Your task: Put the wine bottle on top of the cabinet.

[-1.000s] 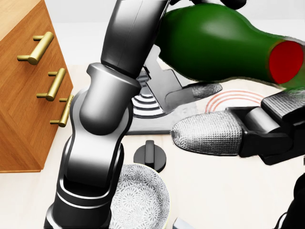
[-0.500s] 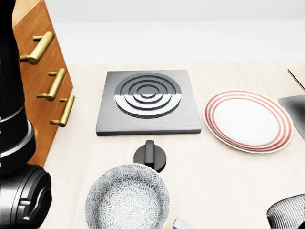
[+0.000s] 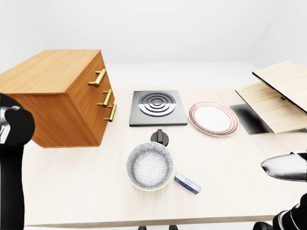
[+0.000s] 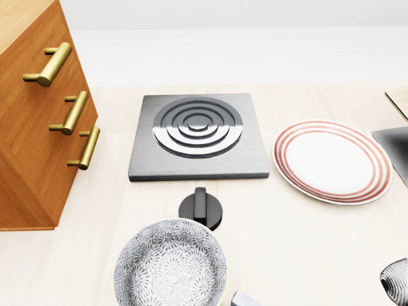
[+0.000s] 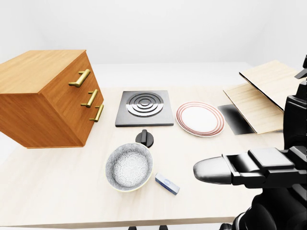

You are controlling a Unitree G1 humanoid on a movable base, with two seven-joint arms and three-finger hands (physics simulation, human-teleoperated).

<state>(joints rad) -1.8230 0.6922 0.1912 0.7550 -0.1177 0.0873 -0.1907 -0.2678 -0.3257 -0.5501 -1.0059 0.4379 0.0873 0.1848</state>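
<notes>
No wine bottle shows in any view. The wooden cabinet (image 3: 53, 72) with three brass drawer handles stands at the left of the table, and its top is bare. My right hand (image 5: 218, 171) reaches in from the lower right of the right-eye view with a grey finger (image 5: 211, 171) stretched out straight and nothing in it. That same fingertip (image 4: 398, 280) peeks into the head view's bottom right corner. Of my left arm only the black forearm (image 3: 10, 167) shows at the left edge of the left-eye view. Its hand is out of sight.
On the light table (image 3: 86, 182) lie a square grey hob (image 3: 158, 106), a black knob (image 3: 159, 137), a patterned bowl (image 3: 149, 165), a red-rimmed plate (image 3: 213, 118) and a small blue-white box (image 3: 187, 183). Wooden boards (image 3: 278, 96) and a dark sheet (image 3: 249, 119) lie at the right.
A second ago the green bottle and both arms filled the head view. Since then the bottle has left the picture, and the left arm has drawn off to the left and out of view.
</notes>
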